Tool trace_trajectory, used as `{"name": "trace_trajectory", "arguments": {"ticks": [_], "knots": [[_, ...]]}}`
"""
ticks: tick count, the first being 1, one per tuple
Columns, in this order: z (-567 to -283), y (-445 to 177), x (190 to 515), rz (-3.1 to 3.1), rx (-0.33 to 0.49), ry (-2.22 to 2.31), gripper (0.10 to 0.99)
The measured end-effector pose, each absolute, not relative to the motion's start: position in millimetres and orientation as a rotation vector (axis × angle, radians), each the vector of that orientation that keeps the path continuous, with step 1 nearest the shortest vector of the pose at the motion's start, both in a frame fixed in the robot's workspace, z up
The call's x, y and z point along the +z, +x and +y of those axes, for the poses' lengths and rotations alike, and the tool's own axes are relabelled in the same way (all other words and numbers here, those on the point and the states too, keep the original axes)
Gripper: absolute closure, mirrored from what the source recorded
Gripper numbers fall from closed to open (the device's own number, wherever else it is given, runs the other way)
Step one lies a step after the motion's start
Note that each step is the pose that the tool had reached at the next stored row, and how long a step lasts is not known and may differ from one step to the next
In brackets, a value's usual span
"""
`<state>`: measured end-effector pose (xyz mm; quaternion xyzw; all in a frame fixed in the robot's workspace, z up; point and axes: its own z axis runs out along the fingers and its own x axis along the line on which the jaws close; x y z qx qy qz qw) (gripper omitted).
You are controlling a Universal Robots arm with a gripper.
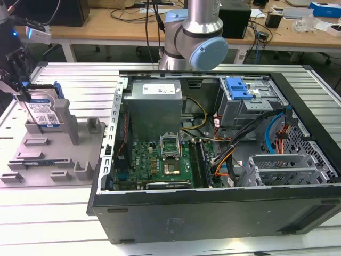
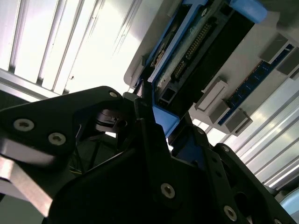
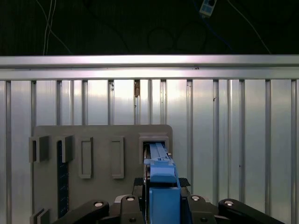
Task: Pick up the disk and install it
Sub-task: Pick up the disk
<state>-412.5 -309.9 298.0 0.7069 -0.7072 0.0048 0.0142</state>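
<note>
At the upper left of the exterior view, the disk (image 1: pixel 45 111), silver with a white-and-blue label and a blue bracket, stands on edge in a grey holder (image 1: pixel 53 160) on the bench (image 1: pixel 64 224). The gripper (image 1: pixel 22 95) has its jaws clamped on the bracket.

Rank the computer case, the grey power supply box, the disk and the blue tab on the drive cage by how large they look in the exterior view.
1. the computer case, by far the largest
2. the grey power supply box
3. the disk, upright in the grey holder
4. the blue tab, smallest
</note>
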Motion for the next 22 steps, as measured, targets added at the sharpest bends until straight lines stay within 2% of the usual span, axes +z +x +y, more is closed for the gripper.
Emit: {"name": "trace_trajectory", "arguments": {"ticks": [7,22], "knots": [[-309.9,-412.4,298.3,-2.202,0.015,2.201,0.722],[-309.9,-410.1,328.8,-2.202,0.015,2.201,0.722]]}}
